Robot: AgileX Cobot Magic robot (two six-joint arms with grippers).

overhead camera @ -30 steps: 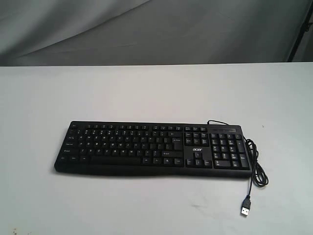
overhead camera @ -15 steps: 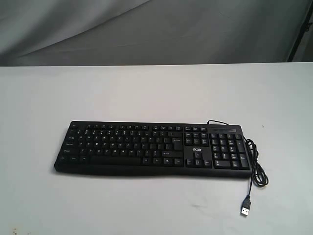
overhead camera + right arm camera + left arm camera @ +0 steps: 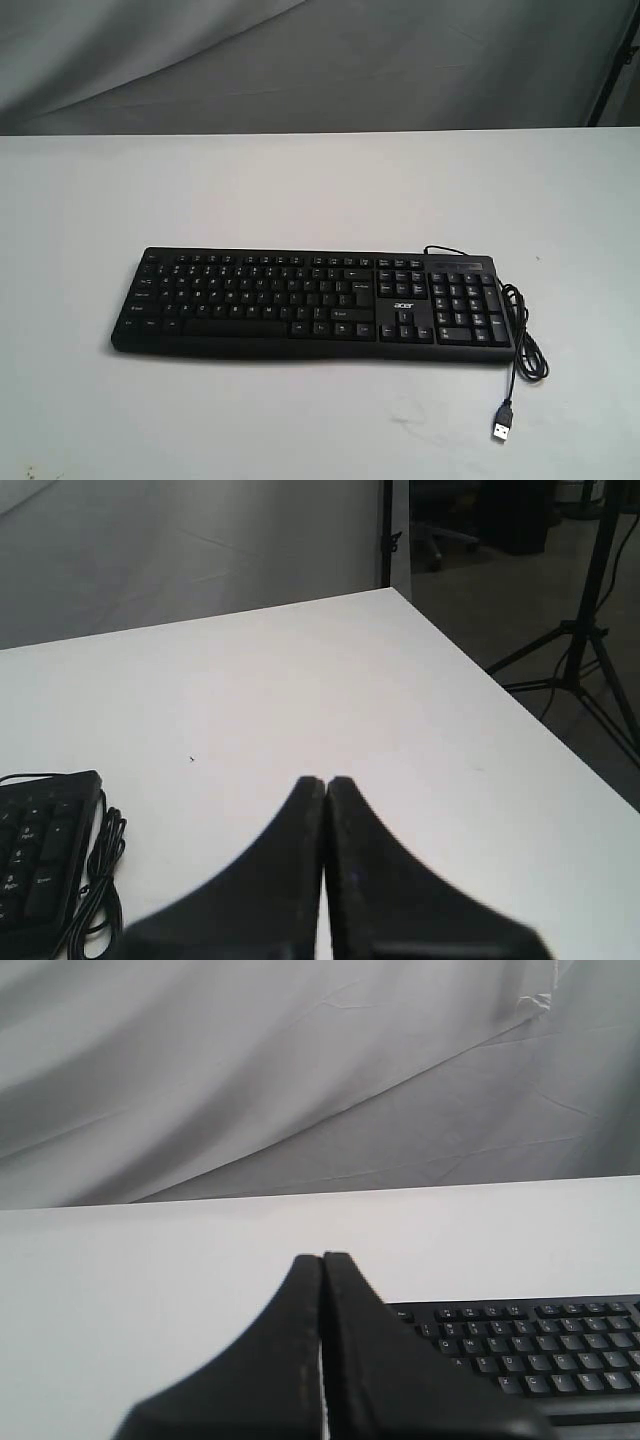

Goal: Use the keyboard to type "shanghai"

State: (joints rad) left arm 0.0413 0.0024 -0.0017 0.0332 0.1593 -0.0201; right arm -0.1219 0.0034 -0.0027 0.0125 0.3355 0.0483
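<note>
The black keyboard (image 3: 310, 305) with white legends lies flat on the white table, number pad at its right end. Its cable (image 3: 524, 345) loops off the right end and stops at a loose USB plug (image 3: 502, 421). Neither arm shows in the exterior view. In the left wrist view my left gripper (image 3: 322, 1258) is shut and empty, and the keyboard's left end (image 3: 530, 1345) lies beyond it to one side. My right gripper (image 3: 325, 781) is also shut and empty in the right wrist view; the number-pad end (image 3: 40, 855) and cable (image 3: 100, 865) sit off to its side.
The white table (image 3: 300, 190) reaches back to a grey cloth backdrop (image 3: 300, 60). In the right wrist view the table's corner and side edge (image 3: 500, 695) drop to a floor with a tripod stand (image 3: 585, 650).
</note>
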